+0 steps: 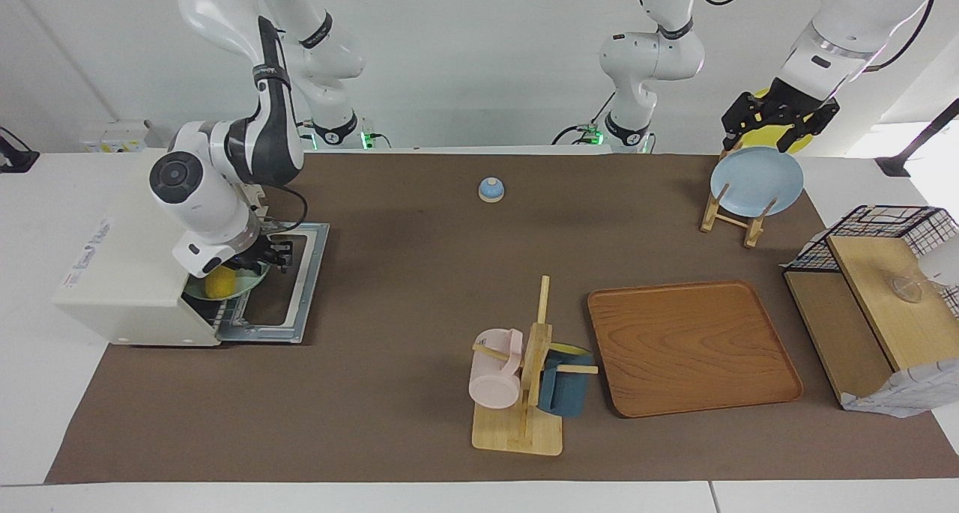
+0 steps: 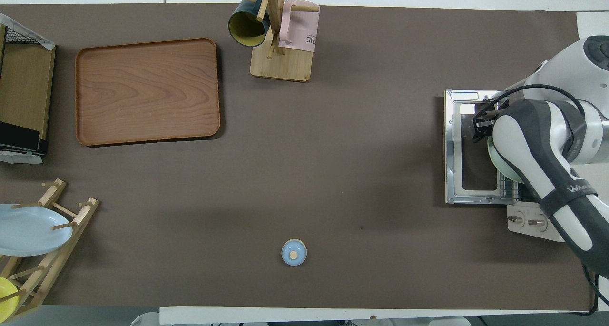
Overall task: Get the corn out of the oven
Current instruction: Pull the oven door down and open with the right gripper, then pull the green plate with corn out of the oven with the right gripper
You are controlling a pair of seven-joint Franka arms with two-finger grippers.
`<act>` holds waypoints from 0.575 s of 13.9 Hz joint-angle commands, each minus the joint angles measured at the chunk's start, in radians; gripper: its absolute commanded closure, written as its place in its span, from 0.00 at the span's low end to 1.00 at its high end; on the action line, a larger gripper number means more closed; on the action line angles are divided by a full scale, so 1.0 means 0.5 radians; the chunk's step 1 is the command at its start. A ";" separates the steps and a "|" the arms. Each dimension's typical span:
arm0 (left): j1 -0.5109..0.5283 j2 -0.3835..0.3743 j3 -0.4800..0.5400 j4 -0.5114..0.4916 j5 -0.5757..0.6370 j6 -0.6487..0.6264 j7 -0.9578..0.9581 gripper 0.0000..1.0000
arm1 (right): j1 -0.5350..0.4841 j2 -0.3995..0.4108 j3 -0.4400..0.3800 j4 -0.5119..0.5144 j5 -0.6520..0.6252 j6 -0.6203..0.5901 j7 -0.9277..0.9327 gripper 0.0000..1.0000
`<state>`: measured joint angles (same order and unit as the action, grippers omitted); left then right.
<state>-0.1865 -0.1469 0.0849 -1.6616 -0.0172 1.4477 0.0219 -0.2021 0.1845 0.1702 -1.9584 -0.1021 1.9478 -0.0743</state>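
A smooth bright-yellow corn [image 1: 221, 281] lies on a pale-green plate [image 1: 251, 281] under the right claw [image 1: 258, 258], grip unclear.

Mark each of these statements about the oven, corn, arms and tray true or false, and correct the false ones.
1. The oven door lies open. True.
2. The corn lies on the wooden tray. False: it lies on a green plate at the oven's mouth.
3. The right gripper is over that plate. True.
4. The left gripper is at the mug tree. False: it waits above the plate rack.
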 commanded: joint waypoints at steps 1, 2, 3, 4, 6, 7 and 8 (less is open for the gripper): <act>0.017 -0.019 -0.010 -0.005 0.013 -0.030 0.033 0.00 | 0.002 -0.077 0.025 -0.096 -0.212 0.019 -0.035 0.79; 0.014 -0.019 -0.010 -0.005 0.013 -0.030 0.033 0.00 | 0.020 -0.081 0.025 -0.099 -0.274 -0.014 -0.035 0.86; 0.017 -0.019 -0.010 -0.005 0.013 -0.030 0.033 0.00 | 0.069 -0.084 0.025 -0.096 -0.305 -0.045 -0.035 0.93; 0.017 -0.019 -0.010 -0.005 0.013 -0.030 0.033 0.00 | 0.106 -0.087 0.025 -0.090 -0.348 -0.061 -0.035 1.00; 0.014 -0.019 -0.010 -0.005 0.013 -0.030 0.033 0.00 | 0.216 -0.081 0.025 -0.047 -0.388 -0.091 -0.023 1.00; 0.014 -0.019 -0.010 -0.005 0.013 -0.030 0.033 0.00 | 0.287 -0.062 0.025 0.017 -0.388 -0.131 -0.008 1.00; 0.014 -0.019 -0.010 -0.005 0.013 -0.030 0.033 0.00 | 0.373 -0.029 0.028 0.115 -0.382 -0.186 0.062 1.00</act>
<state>-0.1865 -0.1469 0.0849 -1.6616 -0.0172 1.4477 0.0220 -0.0744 0.1591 0.1787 -1.9592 -0.2798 1.9004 -0.0704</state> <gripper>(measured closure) 0.000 0.969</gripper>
